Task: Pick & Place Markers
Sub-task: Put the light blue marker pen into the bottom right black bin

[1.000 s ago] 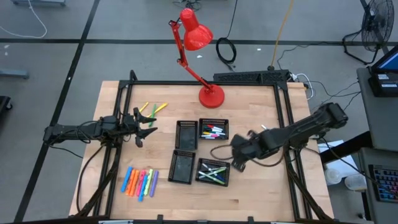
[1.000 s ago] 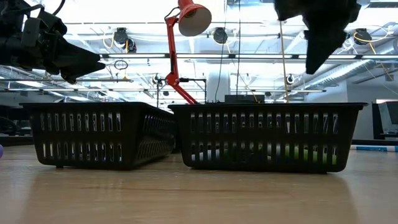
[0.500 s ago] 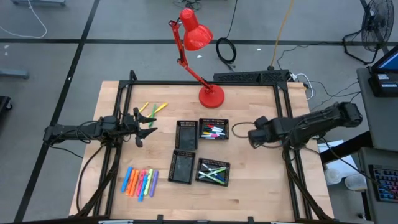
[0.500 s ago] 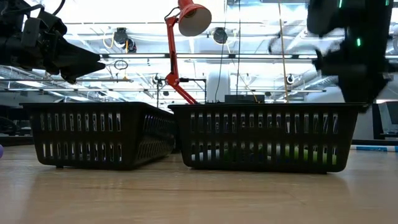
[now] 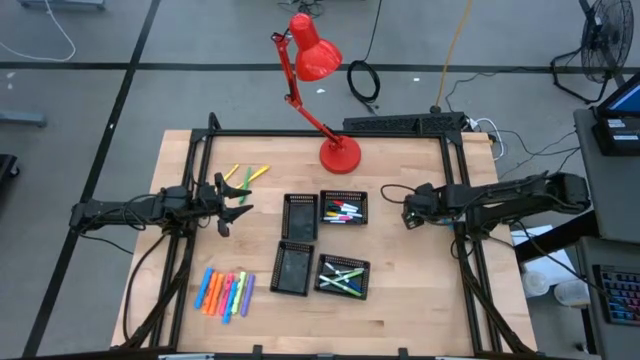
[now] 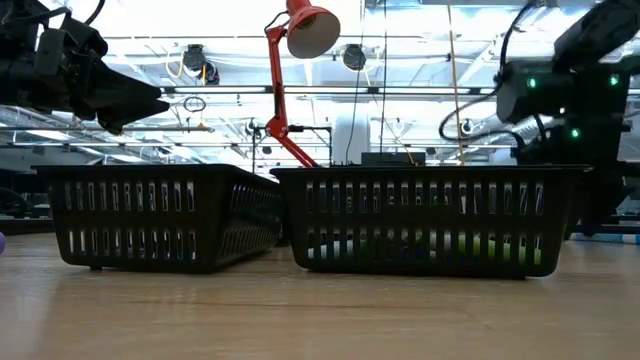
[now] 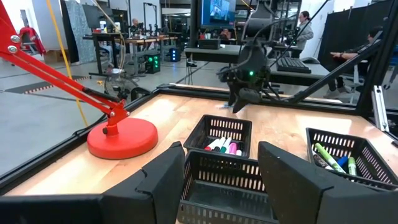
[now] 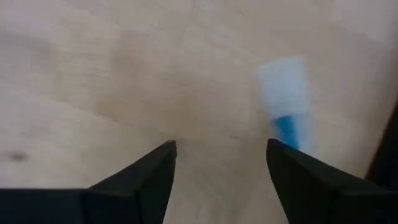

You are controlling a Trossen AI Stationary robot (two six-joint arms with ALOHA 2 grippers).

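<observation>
Just ahead of right gripper [image 8: 217, 163] | blue marker [image 8: 286, 130] on table | gripper apart, empty

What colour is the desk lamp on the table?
Red, shade, arm and base alike; the lamp shows best in the high view.

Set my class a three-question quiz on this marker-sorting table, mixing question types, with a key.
1. True or false: the right gripper, over bare table, is open and empty.
2. How many black mesh trays hold markers?
3. The neon highlighters lie: A in a tray; B on the table beside the left-hand trays; C under the lamp.
Key: 1 true; 2 two; 3 B.
</observation>
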